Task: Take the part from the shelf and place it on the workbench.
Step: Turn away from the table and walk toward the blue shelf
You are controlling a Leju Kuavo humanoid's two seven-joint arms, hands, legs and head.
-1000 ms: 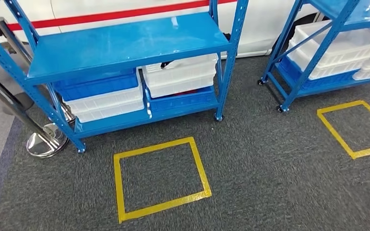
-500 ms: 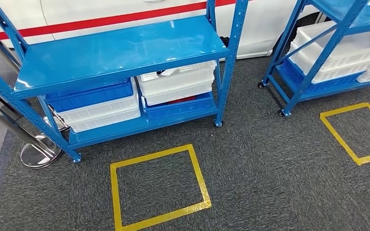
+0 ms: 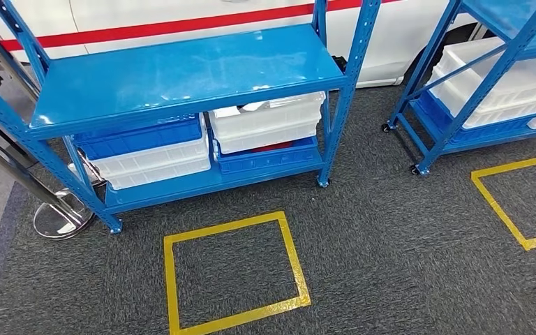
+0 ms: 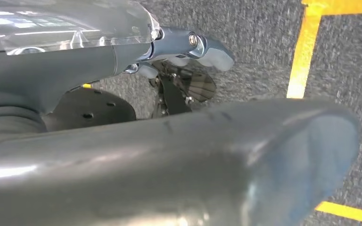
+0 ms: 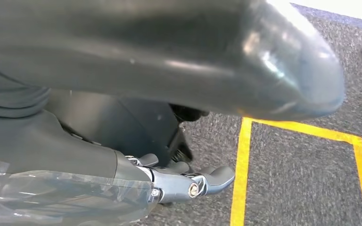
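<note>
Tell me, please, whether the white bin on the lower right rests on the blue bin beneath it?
Touching: in the head view the white bin sits directly on the blue bin, no gap.

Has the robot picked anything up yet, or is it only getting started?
Only getting started. Both hands, left hand and right hand, hang over the carpet holding nothing. The white bins sit on the blue shelf. Reaching in, taking a part and carrying it off remain.

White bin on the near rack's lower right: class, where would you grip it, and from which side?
Probably its front rim, coming straight in from the front. The top shelf roofs it, a blue post flanks its right end, and it sits on a blue bin, so only the front lip looks free.
</note>
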